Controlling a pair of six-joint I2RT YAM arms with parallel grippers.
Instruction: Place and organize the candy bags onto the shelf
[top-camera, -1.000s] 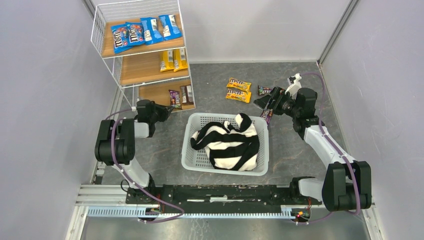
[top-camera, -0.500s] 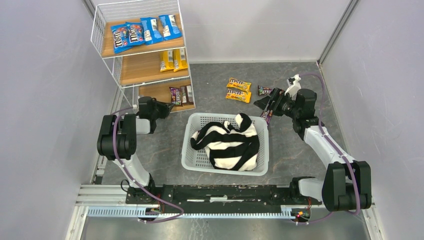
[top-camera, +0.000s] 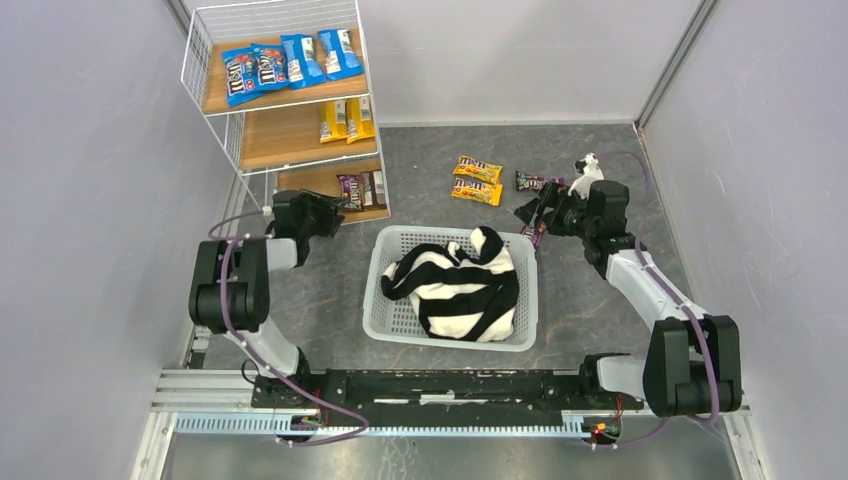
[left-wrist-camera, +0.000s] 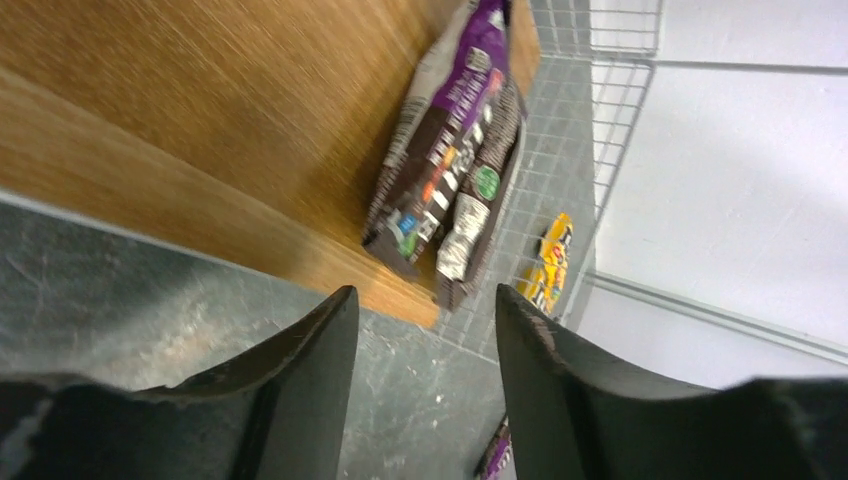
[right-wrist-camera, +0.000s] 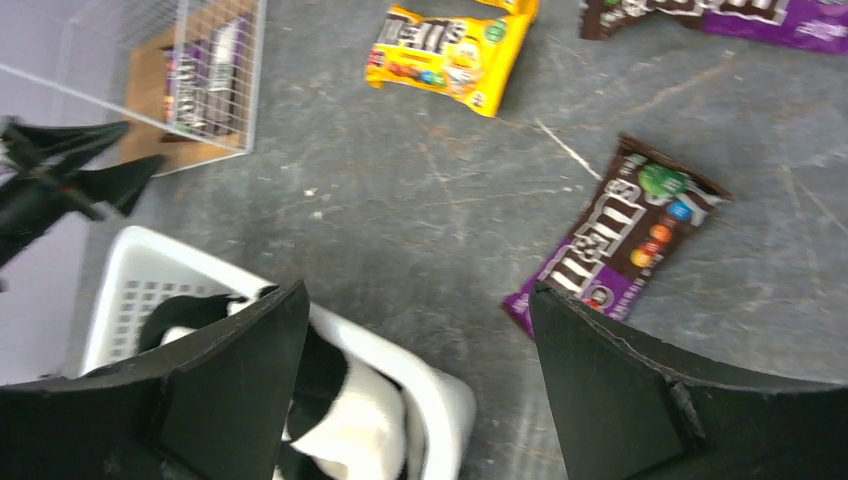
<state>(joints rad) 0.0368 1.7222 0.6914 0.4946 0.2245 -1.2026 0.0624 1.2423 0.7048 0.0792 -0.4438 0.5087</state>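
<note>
- Basket (top-camera: 385, 322): cloth (top-camera: 455, 285) only.
- Left gripper (left-wrist-camera: 425, 292): fingers just opened, empty; two dark bags (left-wrist-camera: 450, 180) lie on the shelf (top-camera: 280, 140) bottom board. That drop looks done.
- Right gripper (right-wrist-camera: 420, 290): spread wide as before, empty, over a loose purple bag (right-wrist-camera: 615, 235), likely the next pick.
- Yellow bags (top-camera: 477, 180) plus one dark bag (top-camera: 530, 181) wait on the table (top-camera: 430, 150).
- Upper tiers: blue bags (top-camera: 280, 65) on top, yellow pair (top-camera: 347, 120) mid.
</note>
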